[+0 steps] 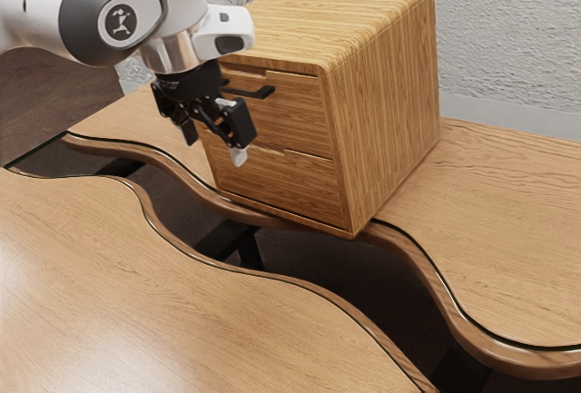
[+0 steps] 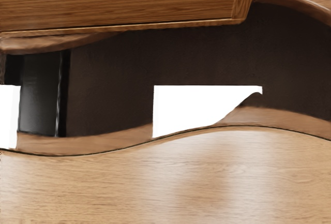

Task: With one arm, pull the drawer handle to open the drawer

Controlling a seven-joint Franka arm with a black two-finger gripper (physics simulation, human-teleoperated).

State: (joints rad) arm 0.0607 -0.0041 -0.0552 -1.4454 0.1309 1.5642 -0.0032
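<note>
A wooden cabinet [image 1: 363, 75] with two drawers stands on the far table [image 1: 508, 230]. The upper drawer front [image 1: 281, 107] carries a black bar handle [image 1: 257, 93]; it sits nearly flush with the cabinet face. My black gripper [image 1: 215, 142] hangs in front of the drawer fronts, just below the handle and toward the exterior view's left. Its fingers stand apart, open, with nothing between them; one white-tipped finger [image 1: 239, 154] is close to the lower drawer front [image 1: 290, 180]. In the wrist view the cabinet's lower face [image 2: 119, 1] lies ahead of my hand.
A dark gap [image 1: 300, 261] with wavy edges separates the far table from a near wooden table [image 1: 136, 302]. The wrist view looks down into that gap [image 2: 155, 69] and onto the near table [image 2: 170, 182]. A grey wall [image 1: 508, 21] stands behind.
</note>
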